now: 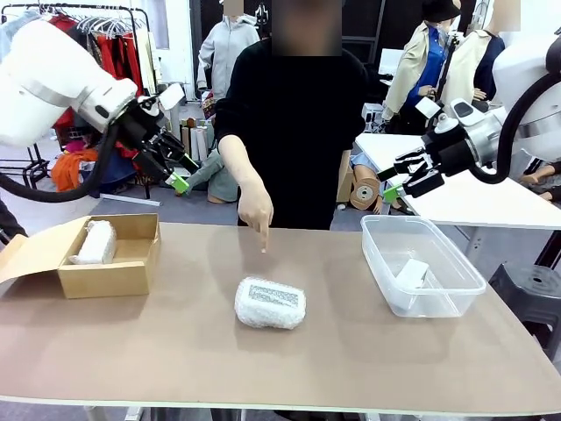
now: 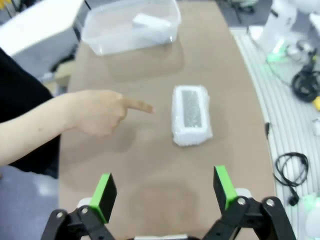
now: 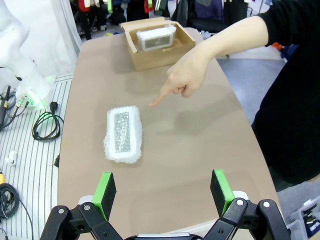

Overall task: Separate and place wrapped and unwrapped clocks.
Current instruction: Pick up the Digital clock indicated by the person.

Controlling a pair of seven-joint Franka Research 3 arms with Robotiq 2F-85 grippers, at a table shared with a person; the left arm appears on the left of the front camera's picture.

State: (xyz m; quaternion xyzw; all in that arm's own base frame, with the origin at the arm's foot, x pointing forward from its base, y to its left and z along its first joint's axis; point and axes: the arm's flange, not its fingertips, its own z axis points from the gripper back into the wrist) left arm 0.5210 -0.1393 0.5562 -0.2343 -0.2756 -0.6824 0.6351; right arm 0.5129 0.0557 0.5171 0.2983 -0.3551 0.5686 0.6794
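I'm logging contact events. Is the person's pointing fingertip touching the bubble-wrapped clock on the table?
Apart. The left wrist view shows bare tabletop between the person's fingertip and the bubble-wrapped clock; the right wrist view shows the same gap.

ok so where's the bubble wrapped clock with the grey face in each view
Front view: wrapped clock lies mid-table, nearer the robot's edge, below the person's hand.
Left wrist view: right of centre, long axis running away from the camera.
Right wrist view: left of centre.
Shared landmark: the pointing hand, whose fingertip aims at the table close beside the clock.
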